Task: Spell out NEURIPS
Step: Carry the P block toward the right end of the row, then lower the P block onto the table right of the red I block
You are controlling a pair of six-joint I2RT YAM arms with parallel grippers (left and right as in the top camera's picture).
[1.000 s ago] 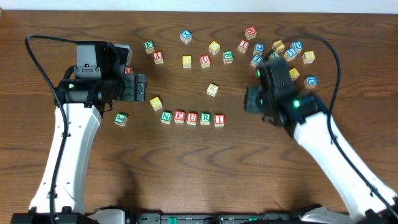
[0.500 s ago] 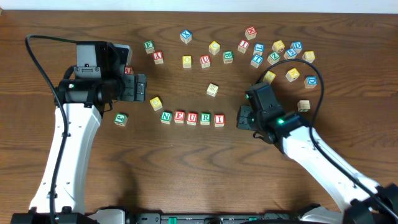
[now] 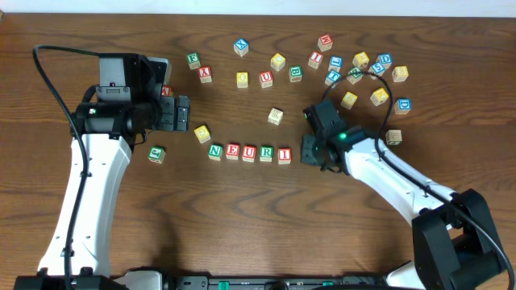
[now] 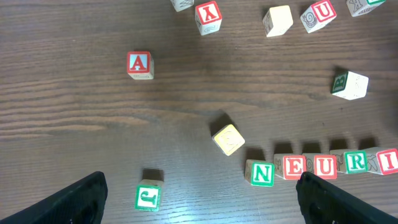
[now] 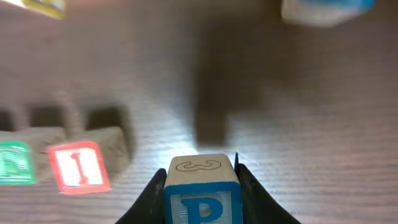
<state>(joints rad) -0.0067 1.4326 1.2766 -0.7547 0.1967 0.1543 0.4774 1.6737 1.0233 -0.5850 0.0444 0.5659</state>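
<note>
Five cubes stand in a row on the table: green N (image 3: pixel 215 151), red E (image 3: pixel 232 151), red U (image 3: pixel 249 152), green R (image 3: pixel 266 153) and red I (image 3: pixel 284 155). My right gripper (image 3: pixel 311 151) hovers just right of the I, shut on the blue P cube (image 5: pixel 202 205). In the right wrist view the I (image 5: pixel 79 166) sits left of the P, with a gap between them. A yellow-faced cube (image 3: pixel 201 133) lies up-left of the N; I cannot read its letter. My left gripper (image 4: pixel 202 202) is open over bare wood, left of the N (image 4: pixel 262 173).
Several loose cubes are scattered along the far side, thickest at the far right (image 3: pixel 379 68). A red A (image 4: pixel 139 64) and a green-lettered cube (image 4: pixel 148 197) lie near the left gripper. One pale cube (image 3: pixel 276 116) sits above the row, another (image 3: pixel 393 137) right of the right arm.
The right arm has swung left from the far-right cube cluster to the right end of the row. The left arm has not moved.
</note>
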